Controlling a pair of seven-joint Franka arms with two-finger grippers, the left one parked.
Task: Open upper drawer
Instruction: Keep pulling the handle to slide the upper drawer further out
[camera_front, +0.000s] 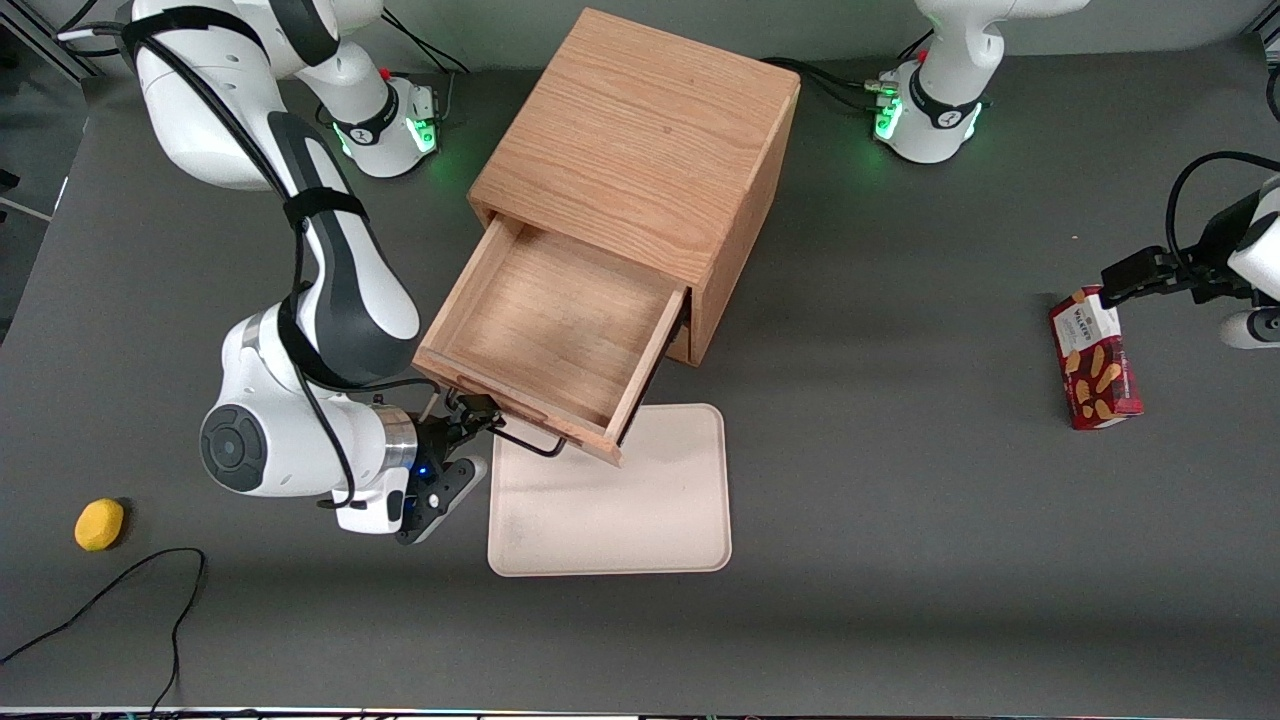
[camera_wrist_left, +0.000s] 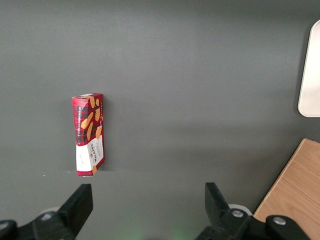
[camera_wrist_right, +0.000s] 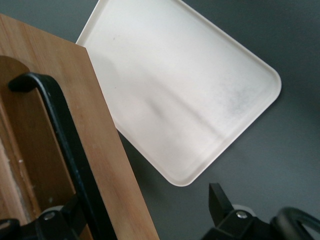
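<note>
Pincer (camera_front: 470, 425) sits at the drawer front, fingers spread wide — one finger (camera_wrist_right: 65, 220) against the black handle (camera_wrist_right: 65, 150), the other well clear, so nothing is clamped. The upper drawer (camera_front: 545, 330) is right beside it, pulled far out of the cabinet (camera_front: 640, 150), inside bare. Just past the handle, a cream tray (camera_front: 610, 500) lies flat on the table (camera_front: 900, 450), partly under the drawer front. Drawer is stiff wood, likely light when bare and slides on runners; the thin metal bar is the only sensible hold — hooking it mid-span should pull straight. Opening looks essentially done.
</note>
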